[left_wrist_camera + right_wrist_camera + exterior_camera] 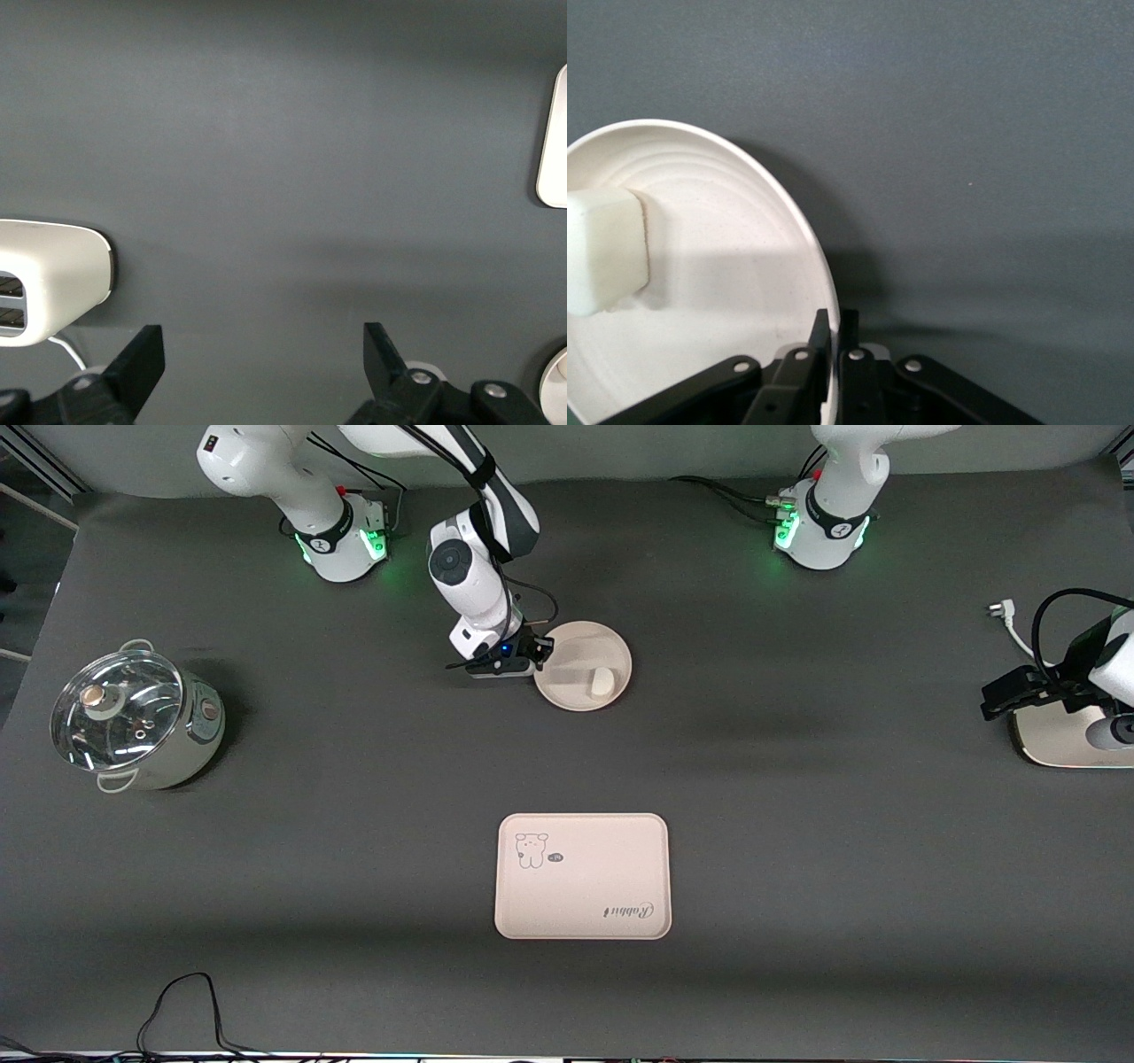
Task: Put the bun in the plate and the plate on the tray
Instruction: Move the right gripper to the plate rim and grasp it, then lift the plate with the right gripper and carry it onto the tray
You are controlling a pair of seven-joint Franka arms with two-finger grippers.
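Note:
A round cream plate lies on the dark table, farther from the front camera than the tray. The small off-white bun rests in the plate. My right gripper is shut on the plate's rim at the side toward the right arm's end. In the right wrist view its two fingers pinch the plate edge, one finger inside and one outside, with the bun lying in the dish. The right gripper sits low at the rim. My left gripper waits open over bare table at the left arm's end.
A cream-white pot with a glass lid stands at the right arm's end. A white toaster sits under the left arm's hand, showing again in the left wrist view as the toaster. A cable lies near the front edge.

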